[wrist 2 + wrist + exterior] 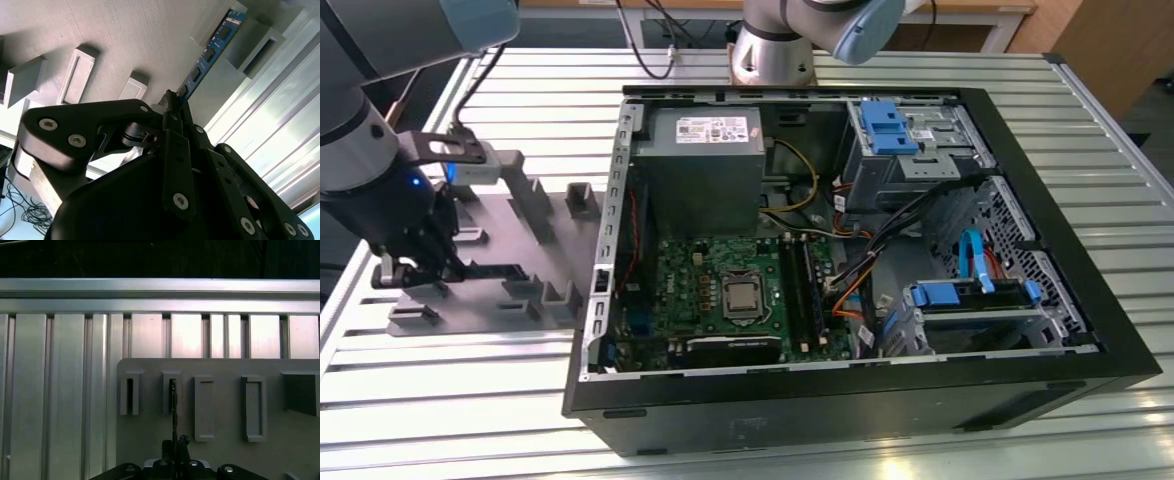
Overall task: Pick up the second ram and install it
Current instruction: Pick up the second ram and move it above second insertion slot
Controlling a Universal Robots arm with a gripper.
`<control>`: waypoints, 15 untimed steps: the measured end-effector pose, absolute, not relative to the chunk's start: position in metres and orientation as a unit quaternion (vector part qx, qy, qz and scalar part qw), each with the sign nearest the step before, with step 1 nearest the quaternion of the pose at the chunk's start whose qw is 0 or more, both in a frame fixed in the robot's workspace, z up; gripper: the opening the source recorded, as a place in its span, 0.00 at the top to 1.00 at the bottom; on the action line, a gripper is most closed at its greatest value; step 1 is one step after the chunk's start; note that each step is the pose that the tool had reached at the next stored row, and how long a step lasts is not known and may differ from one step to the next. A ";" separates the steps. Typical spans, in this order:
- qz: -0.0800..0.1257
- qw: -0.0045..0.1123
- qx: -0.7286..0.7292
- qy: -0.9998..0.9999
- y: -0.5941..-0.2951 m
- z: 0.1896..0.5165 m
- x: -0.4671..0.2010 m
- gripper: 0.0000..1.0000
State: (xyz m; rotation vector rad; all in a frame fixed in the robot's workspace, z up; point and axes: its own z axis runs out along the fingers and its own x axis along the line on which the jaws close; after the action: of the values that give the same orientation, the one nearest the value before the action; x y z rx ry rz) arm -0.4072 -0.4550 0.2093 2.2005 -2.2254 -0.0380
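Note:
The second ram (207, 55) is a narrow blue board with dark chips. It is held on edge just above a slotted holder of the grey fixture plate (540, 215), at the exterior view's left. Edge-on in the first wrist view, the ram (173, 405) is a thin dark line running from above a holder slot back into my gripper (175, 444). The gripper (172, 100) has its black fingers closed on the near end of the stick. In the exterior view the gripper (420, 265) is low over the plate's front part.
The open black computer case (1067, 320) lies at the exterior view's middle and right, with the green motherboard (680, 290) and its long black slots (798, 290) facing up. Other empty holders (253, 407) stand on the plate. The table (454, 400) is ribbed aluminium.

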 end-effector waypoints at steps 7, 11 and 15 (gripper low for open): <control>-0.012 0.006 0.703 -0.711 -0.455 0.213 -0.407 0.86; -0.012 0.006 0.703 -0.711 -0.455 0.215 -0.407 0.86; -0.012 0.006 0.703 -0.711 -0.455 0.218 -0.407 0.86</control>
State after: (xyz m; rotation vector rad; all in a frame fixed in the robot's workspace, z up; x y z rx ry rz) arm -0.4072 -0.4550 0.2178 2.2004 -2.2253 -0.0381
